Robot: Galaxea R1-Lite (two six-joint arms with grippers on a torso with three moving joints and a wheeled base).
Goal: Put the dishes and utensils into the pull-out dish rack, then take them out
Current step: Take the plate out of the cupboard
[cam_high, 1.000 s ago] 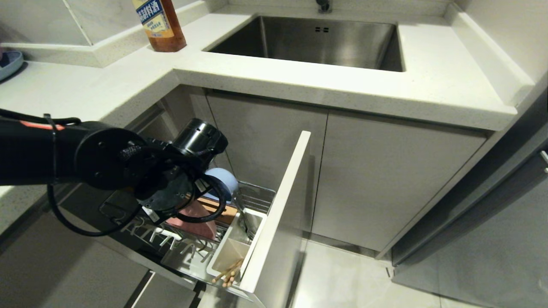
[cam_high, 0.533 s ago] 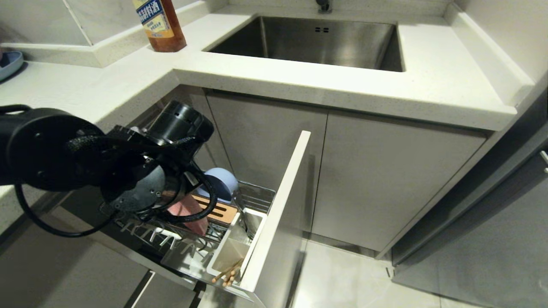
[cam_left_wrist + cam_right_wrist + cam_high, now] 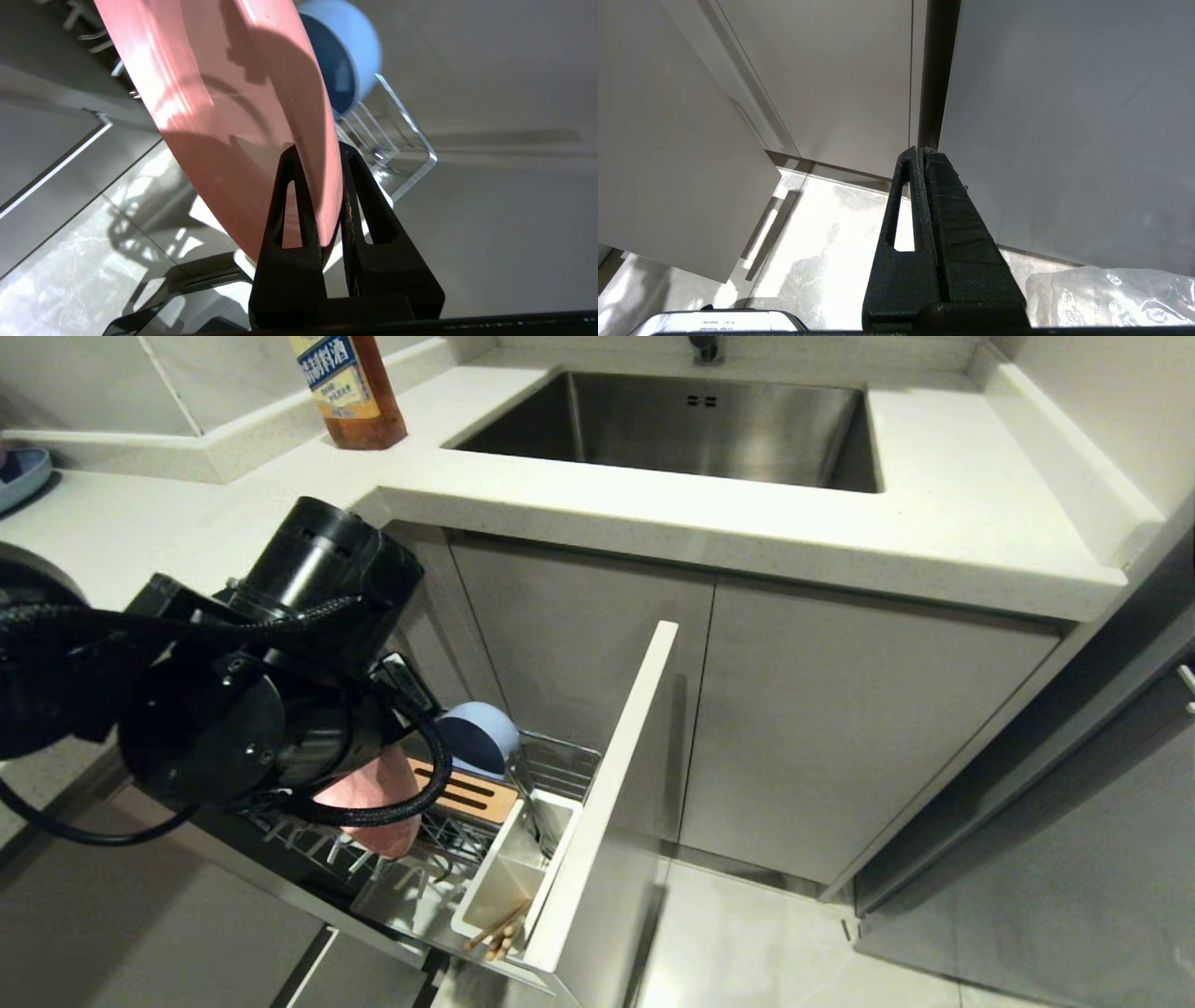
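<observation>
One dish is being worked at this moment: the left gripper [image 3: 318, 154] is pinching the rim of the pink plate [image 3: 233, 116], one finger on each face, so it is closed on the plate. Seen from the head camera, the plate [image 3: 378, 803] is hanging edge-down beneath the wrist, above the wire floor of the pull-out dish rack [image 3: 560, 770]; whether its lower edge is touching the wires cannot be told.

Just beyond the gripper, further into the rack, the blue bowl [image 3: 348, 51] is standing on its side against the wire uprights. Off to the gripper's side, toward the front panel, the utensil cup [image 3: 509, 882] is holding the chopsticks [image 3: 495, 933]; the spoon and fork cannot be made out clearly.

With bowl and chopsticks racked, this is judged to be the unloading half, plate first.

The next move is calling for a straight pull up and away from the rack, keeping the plate on edge so it is clearing the hooks and the bowl, then a swing toward the counter [image 3: 140, 532].

The right gripper [image 3: 921, 151] is parked by the cabinet doors, fingers pressed together, empty.
</observation>
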